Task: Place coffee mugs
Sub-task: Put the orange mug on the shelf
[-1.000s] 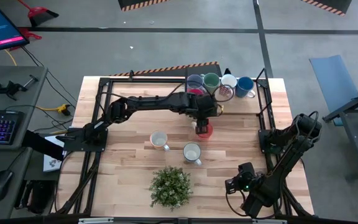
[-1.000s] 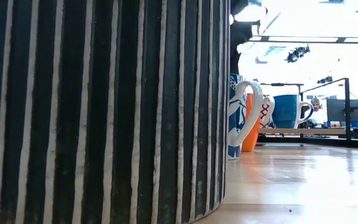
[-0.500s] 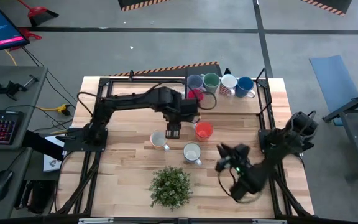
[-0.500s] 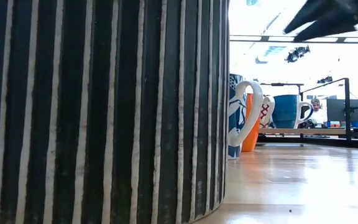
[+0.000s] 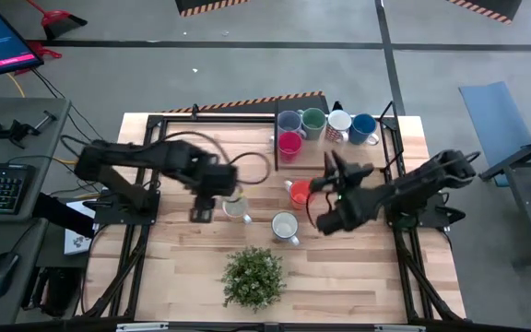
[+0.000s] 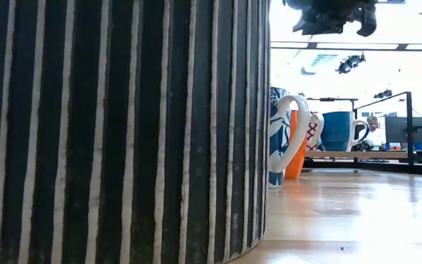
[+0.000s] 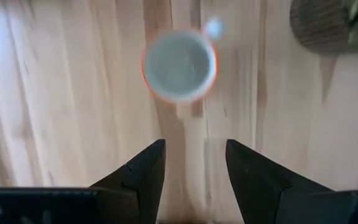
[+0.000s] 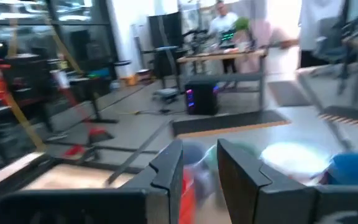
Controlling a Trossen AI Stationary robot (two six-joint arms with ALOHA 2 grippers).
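Mug row crowds far edge; plant blocks near edge.

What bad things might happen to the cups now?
The right gripper hangs between the orange mug and a white mug, so a swing of that arm might knock either one over. The left gripper, open, is high above and to one side of the cream mug and could bump it on the way down. Five mugs crowd the far edge, the red mug touching the lavender-blue mug; reaching for one may nudge its neighbours.
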